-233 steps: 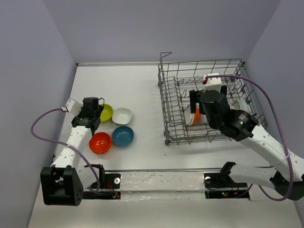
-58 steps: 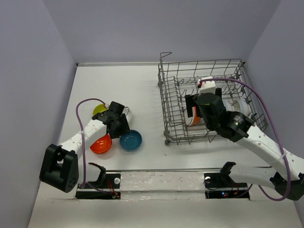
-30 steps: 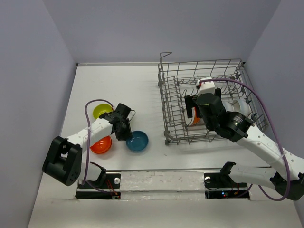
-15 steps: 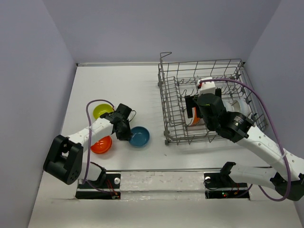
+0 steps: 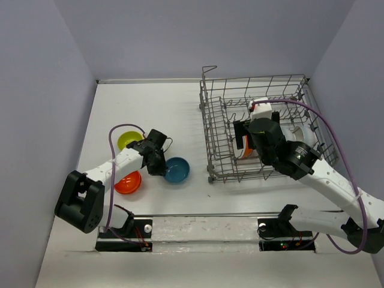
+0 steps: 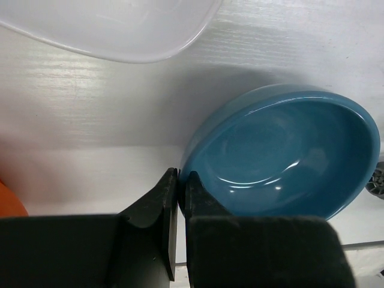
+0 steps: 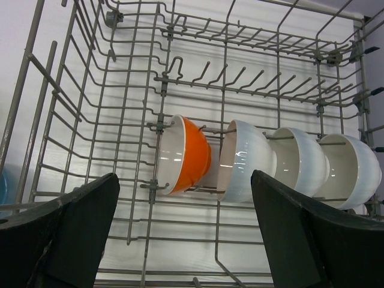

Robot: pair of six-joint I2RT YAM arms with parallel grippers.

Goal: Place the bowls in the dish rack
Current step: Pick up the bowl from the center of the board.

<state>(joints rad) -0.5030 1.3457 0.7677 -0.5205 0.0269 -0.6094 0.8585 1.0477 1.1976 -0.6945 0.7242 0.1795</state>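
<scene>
White bowl (image 6: 108,30) cut off at top edge, orange bowl (image 6: 9,204) a sliver at left edge.

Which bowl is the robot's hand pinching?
The blue bowl: the left hand is shut on its rim. The orange-red bowl and the yellow-green bowl nearby are not held.

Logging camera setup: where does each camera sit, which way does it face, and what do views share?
Top external: above and behind, looking down at the table; left arm and right arm show.
Left wrist: on the left hand, looking down at the blue bowl; its fingers pinch the rim.
Right wrist: on the right hand, looking into the dish rack; its spread fingers show.
Shared: blue bowl, top and left wrist; rack, top and right wrist.
</scene>
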